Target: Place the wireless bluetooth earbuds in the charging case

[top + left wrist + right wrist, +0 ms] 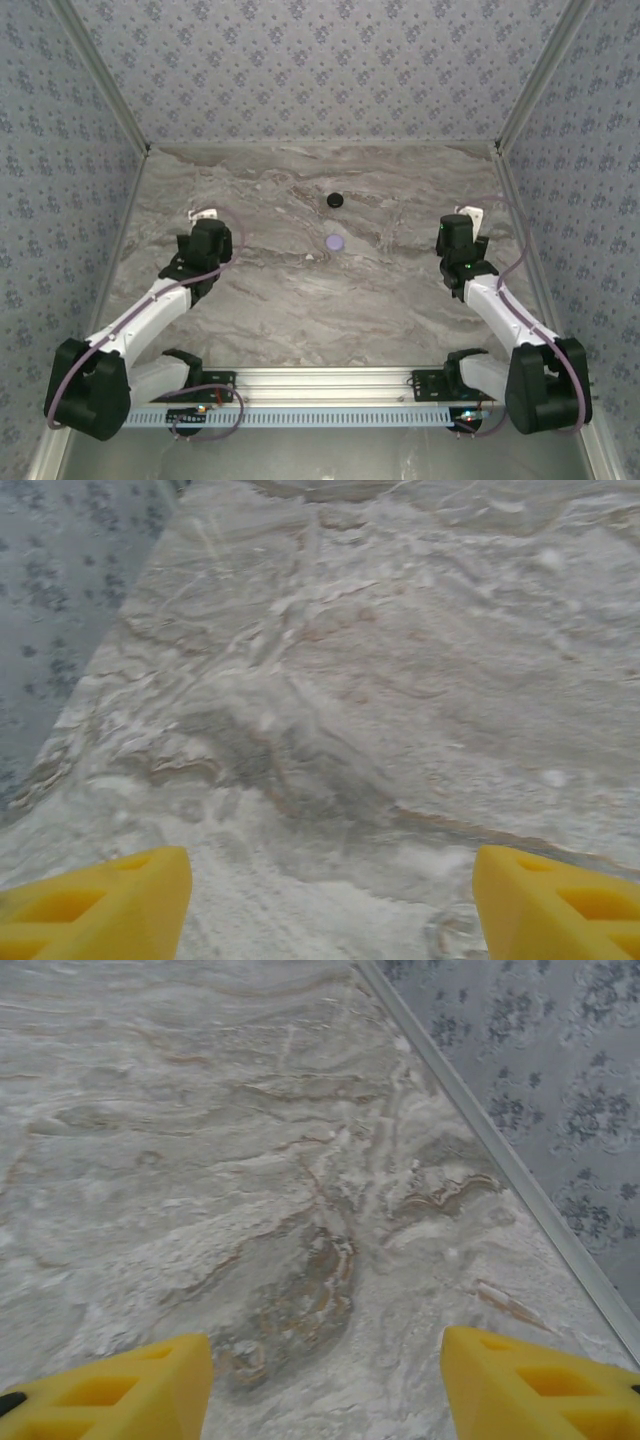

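Left wrist view: left tool [332, 880] stands wide and empty, its yellow wedge fingers [110, 905] over the veined, marbled tabletop [400, 680]. Right tool [325, 1365] is likewise wide and empty. Top external: round black case [335, 200] and pale purple case [334, 241] lie apart, between both tools. Earbuds are too small to make out.

The left arm [150, 308] stretches forward and leans towards the middle; the right arm [505, 305] mirrors it on the right. The left claw [205, 216] and right claw [467, 216] tilt downward, their yellow fingers [110, 905] spread wide, with nothing gripped between them.
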Robot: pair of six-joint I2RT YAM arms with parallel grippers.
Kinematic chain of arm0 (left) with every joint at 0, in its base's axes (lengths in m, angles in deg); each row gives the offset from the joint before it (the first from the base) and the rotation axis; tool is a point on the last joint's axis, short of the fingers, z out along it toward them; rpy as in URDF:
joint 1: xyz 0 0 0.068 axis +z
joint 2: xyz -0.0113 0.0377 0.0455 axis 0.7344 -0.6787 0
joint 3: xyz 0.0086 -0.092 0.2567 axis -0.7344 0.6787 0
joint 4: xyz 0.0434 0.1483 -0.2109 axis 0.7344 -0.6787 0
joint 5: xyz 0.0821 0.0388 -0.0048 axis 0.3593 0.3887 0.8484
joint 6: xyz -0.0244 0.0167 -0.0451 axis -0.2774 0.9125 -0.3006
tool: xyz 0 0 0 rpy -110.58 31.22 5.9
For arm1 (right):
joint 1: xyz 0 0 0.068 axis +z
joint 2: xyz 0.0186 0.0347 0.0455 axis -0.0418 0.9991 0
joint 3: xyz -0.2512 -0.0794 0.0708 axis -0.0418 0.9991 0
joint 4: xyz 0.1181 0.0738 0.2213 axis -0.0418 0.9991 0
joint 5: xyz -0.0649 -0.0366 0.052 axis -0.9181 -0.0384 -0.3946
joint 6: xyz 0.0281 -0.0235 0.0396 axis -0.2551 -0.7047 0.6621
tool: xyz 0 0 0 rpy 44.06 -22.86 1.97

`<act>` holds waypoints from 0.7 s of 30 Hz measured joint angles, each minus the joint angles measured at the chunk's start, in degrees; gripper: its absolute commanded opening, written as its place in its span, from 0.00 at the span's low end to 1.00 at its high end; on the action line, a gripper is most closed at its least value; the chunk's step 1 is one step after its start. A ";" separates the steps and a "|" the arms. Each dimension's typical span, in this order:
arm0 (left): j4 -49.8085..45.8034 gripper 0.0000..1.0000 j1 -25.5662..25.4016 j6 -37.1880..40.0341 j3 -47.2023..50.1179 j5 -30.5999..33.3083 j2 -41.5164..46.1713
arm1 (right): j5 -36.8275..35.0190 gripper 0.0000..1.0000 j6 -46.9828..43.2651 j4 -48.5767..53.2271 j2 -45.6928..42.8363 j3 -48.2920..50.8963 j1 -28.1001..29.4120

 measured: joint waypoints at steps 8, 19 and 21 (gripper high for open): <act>9.40 0.84 7.93 4.70 5.29 0.83 -0.13 | -0.17 0.72 0.00 -6.25 5.62 1.46 -3.21; 24.68 0.99 14.78 6.97 11.96 -7.13 -4.44 | 7.98 0.88 -0.66 -13.33 9.86 2.73 -7.69; 27.82 0.99 15.69 7.58 12.83 -10.38 -5.60 | 10.27 0.89 -1.53 -17.53 9.86 4.59 -8.28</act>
